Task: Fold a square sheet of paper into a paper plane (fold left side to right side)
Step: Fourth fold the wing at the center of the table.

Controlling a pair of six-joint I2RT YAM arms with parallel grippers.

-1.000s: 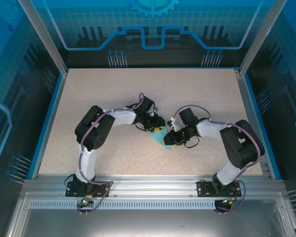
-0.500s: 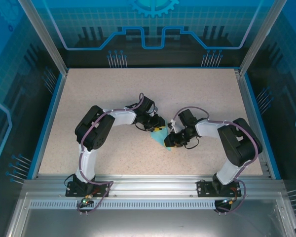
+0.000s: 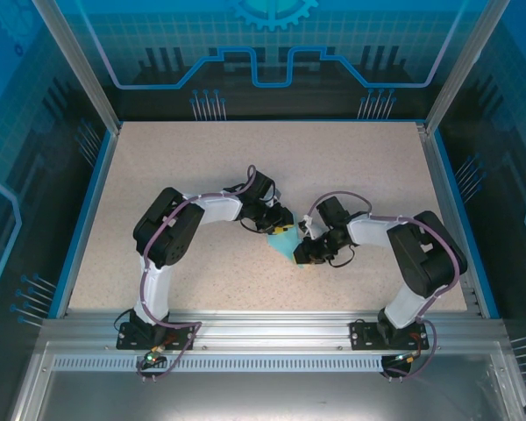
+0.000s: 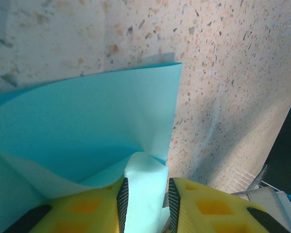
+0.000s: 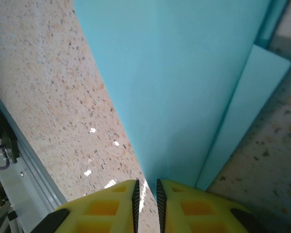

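1. Top external view: the left pincer (image 3: 278,224) and the right pincer (image 3: 303,254) met near the middle of a speckled beige table (image 3: 351,167). The table sat inside an enclosure of blue printed panels (image 3: 272,53), with an aluminium rail (image 3: 263,326) along the near edge. The turquoise paper (image 3: 285,243), folded to a pointed shape, lay flat between the two pincers and touched both. The left pincer was at its far left edge and the right pincer at its near right edge.

2. Left wrist view: the left pincer (image 4: 145,204) was part open around a raised flap of the turquoise paper (image 4: 87,121), which filled the narrow gap between its yellow fingers (image 4: 87,213). The rest of the sheet spread ahead of the pincer and to its left, over the speckled table (image 4: 223,73).

3. Right wrist view: the right pincer (image 5: 146,196) stood nearly closed, its jaws narrow. The tapering edge of the turquoise paper (image 5: 184,73) ran straight into the gap. I could not tell whether the pads pressed it. The sheet widened ahead of the pincer and to its right, lying on the table (image 5: 53,97).
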